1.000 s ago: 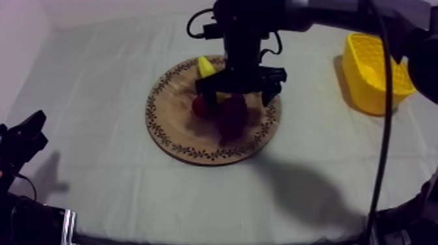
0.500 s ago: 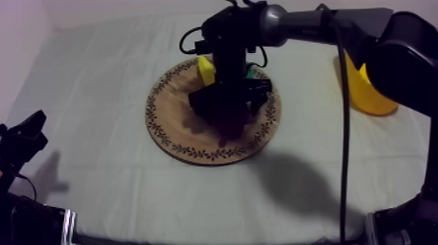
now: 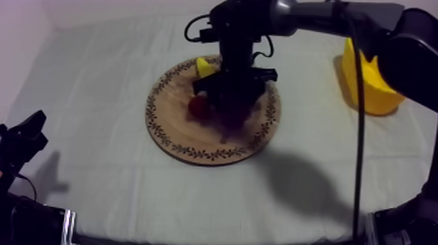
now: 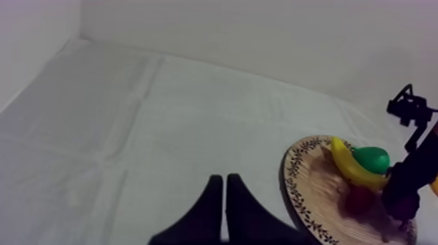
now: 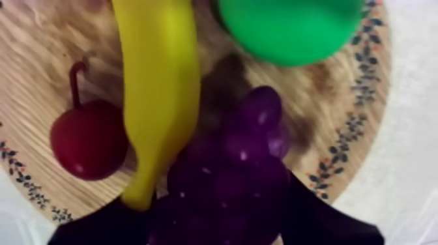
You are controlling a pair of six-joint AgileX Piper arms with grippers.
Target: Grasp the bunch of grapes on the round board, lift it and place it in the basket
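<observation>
The dark purple bunch of grapes (image 5: 234, 163) lies on the round wooden board (image 3: 171, 124), and my right gripper (image 5: 218, 195) is shut on it, one black finger pressed to each side. In the top view the right gripper (image 3: 232, 104) reaches straight down over the grapes (image 3: 229, 120) at the board's middle. A banana (image 5: 160, 91), a green pear (image 5: 290, 29) and a small red fruit (image 5: 88, 140) lie close beside the grapes. The yellow basket (image 3: 366, 81) stands at the table's right. My left gripper (image 4: 225, 192) is shut on nothing, low at the left (image 3: 25, 138).
The right arm crosses from the upper right above the basket, hiding part of it. Open cloth surrounds the board (image 4: 301, 189) on the left and front. In the left wrist view the right gripper (image 4: 403, 195) stands on the board beside the banana (image 4: 349, 164).
My right gripper dropped onto the grapes with its fingers wide, then closed in on the bunch. The small red fruit shows again beside it. The left arm has not moved.
</observation>
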